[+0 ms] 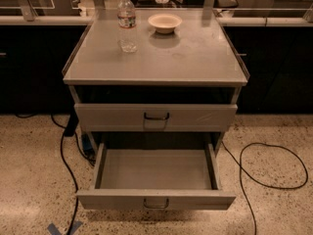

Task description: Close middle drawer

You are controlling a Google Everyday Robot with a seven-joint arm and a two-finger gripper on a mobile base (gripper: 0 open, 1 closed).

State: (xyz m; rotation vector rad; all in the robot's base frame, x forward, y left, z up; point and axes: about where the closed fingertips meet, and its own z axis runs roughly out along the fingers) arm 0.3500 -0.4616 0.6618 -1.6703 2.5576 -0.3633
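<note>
Looking for the gripper, I find it outside the camera view, so I cannot tell its state. The middle drawer (155, 170) stands pulled far out of the grey bench (171, 58), with its loop handle (156, 203) facing me. Just above it, the upper drawer (195, 117) sits nearly flush. On the bench top a water bottle (127, 23) and a pale bowl (165, 22) stand apart. A looped cable (274, 180) lies on the floor right of the drawer, and a second cable (68, 165) runs left of it.

Gripper outside the frame, cabinet (156, 62) below the open middle drawer (155, 199) hidden by it, blue tape (61, 227) at 7 o'clock cropped by bottom edge, water bottle (127, 23) label illegible
</note>
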